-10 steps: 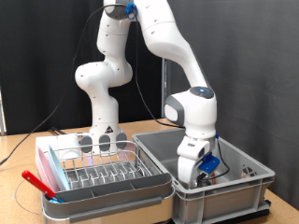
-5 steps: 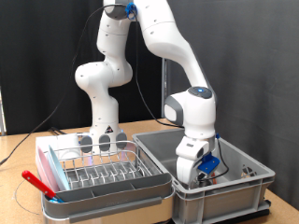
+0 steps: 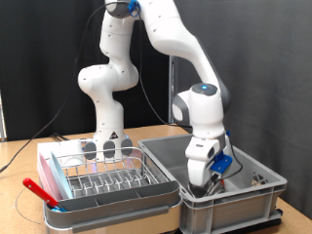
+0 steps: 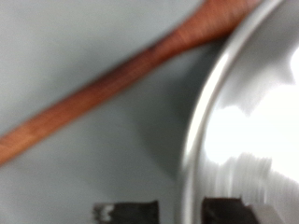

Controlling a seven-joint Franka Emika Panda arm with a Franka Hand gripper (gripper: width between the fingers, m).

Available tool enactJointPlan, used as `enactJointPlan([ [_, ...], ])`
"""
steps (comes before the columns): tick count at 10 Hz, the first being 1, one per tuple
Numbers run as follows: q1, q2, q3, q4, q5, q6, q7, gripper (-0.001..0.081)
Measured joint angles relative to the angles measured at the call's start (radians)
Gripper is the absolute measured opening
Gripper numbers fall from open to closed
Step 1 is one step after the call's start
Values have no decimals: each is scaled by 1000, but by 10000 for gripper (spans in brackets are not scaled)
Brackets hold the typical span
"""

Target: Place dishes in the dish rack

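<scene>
My gripper [image 3: 201, 181] reaches down into the grey plastic tub [image 3: 249, 203] on the exterior view's right; the tub wall hides its fingertips there. In the wrist view the gripper [image 4: 177, 211] has its two dark fingertips [image 4: 123, 211] close together astride the rim of a shiny metal cup [image 4: 257, 112], so it is shut on the cup's wall. A brown wooden spoon [image 4: 103, 93] lies on the tub floor beside the cup. The silver wire dish rack [image 3: 102, 174] stands in its white tray [image 3: 54, 161] at the exterior view's left. A red-handled utensil [image 3: 39, 189] lies at the tray's near corner. I cannot make out the clear glass.
The tub and the rack tray stand side by side on a wooden table [image 3: 19, 156]. The robot's white base [image 3: 107, 132] rises just behind the rack. A black curtain closes off the back.
The arm's hand has risen a little inside the tub and shifted slightly towards the exterior view's right. The rack and the red-handled utensil have not moved.
</scene>
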Motion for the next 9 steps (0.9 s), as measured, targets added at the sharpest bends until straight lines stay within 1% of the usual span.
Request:
enactJointPlan([
  [1,-9,-29,13,-3,44,-10,-45,93],
  [2,-15,-63,22,-7,78,-25,-78,93],
  [3,-17,-98,25,-11,102,-48,-100,62],
  [4,-17,-132,25,-13,113,-71,-109,62],
  [7,-18,-220,21,-24,115,-143,-108,51],
  [9,-23,-266,16,-34,111,-205,-64,51],
])
